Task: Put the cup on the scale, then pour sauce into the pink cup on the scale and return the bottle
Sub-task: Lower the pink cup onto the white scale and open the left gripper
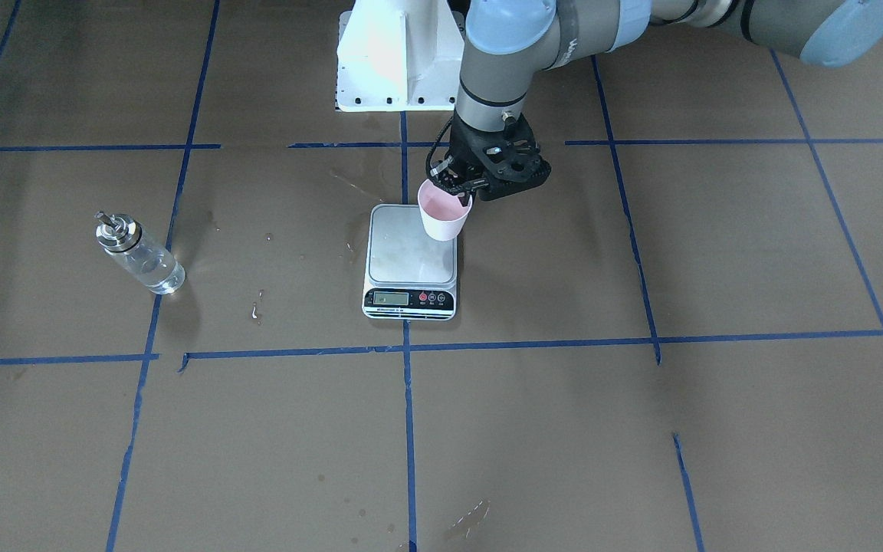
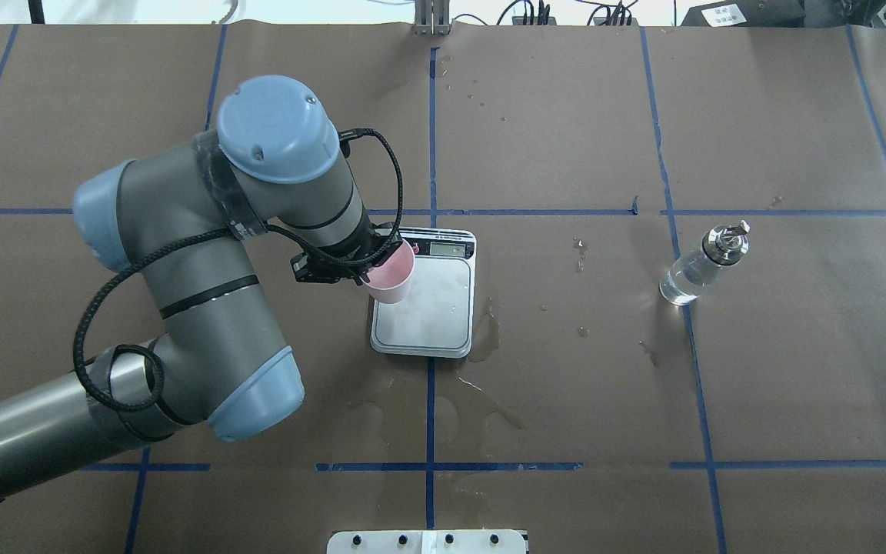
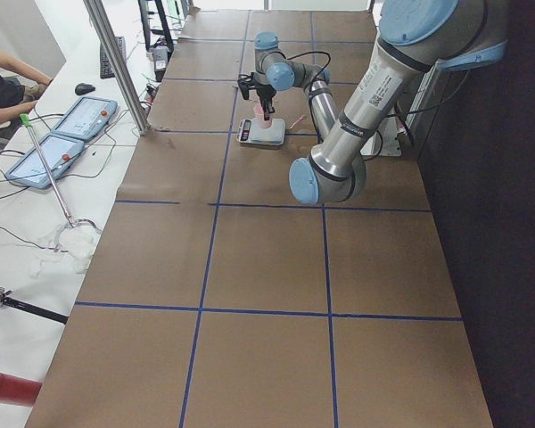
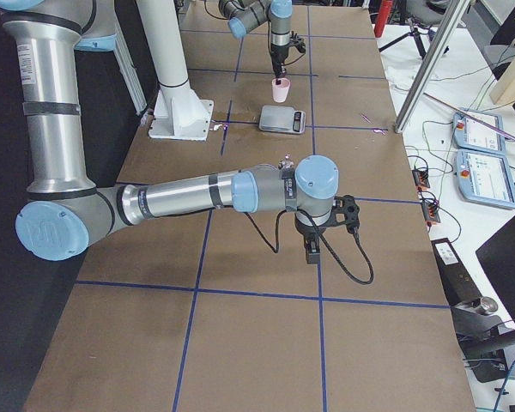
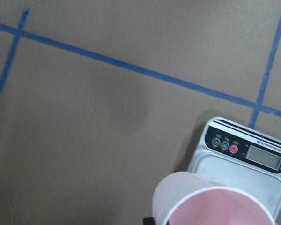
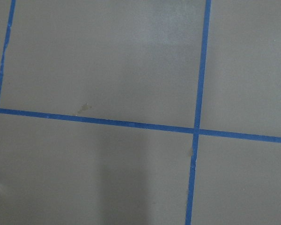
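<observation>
Fingers [image 1: 474, 184] of left gripper [image 1: 458, 188] clenched on small pale pink paper cup [image 1: 444, 216], raised over flat silver digital scale [image 1: 409, 261] at centre frame, clear glass bottle [image 1: 139, 254] far left, right gripper [image 4: 312, 249] open and empty.

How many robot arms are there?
2. The left arm holds the pink cup above the scale's corner. The right arm hangs over the brown table, far from the scale.
</observation>
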Controlling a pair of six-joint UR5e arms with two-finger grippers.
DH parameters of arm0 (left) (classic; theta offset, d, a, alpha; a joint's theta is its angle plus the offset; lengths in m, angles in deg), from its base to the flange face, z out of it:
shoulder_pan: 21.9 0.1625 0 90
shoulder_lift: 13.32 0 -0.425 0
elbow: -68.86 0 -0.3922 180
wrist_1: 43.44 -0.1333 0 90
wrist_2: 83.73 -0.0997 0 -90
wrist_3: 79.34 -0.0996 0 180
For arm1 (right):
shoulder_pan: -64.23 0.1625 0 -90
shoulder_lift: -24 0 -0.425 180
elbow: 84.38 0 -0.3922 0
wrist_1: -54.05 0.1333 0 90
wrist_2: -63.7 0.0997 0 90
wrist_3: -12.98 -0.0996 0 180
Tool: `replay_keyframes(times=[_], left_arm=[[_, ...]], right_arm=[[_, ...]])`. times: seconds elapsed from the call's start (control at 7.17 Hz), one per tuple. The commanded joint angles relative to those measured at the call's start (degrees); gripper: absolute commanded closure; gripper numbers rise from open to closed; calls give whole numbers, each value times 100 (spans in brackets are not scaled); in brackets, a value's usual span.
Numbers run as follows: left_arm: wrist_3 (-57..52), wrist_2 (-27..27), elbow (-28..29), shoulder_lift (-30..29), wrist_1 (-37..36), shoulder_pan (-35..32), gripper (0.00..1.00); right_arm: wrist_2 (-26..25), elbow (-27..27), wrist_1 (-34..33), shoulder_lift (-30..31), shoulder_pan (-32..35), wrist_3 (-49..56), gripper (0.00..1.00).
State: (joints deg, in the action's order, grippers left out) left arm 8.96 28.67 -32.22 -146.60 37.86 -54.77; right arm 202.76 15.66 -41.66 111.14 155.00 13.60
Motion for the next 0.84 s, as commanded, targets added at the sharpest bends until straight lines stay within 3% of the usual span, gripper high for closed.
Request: replay_keyframes(times=[0.0,0.28,0.7], left_arm=[[283,-104,595,-372,264,123,100],[319,-148,921,-445,543,272,100],[284,-236,941,-401,580,291,100]], right_arm=[[24,15,0,-22,2,-44,0],[24,15,0,-22,2,-44,0],[24,15,0,-31,-7,-44,0]])
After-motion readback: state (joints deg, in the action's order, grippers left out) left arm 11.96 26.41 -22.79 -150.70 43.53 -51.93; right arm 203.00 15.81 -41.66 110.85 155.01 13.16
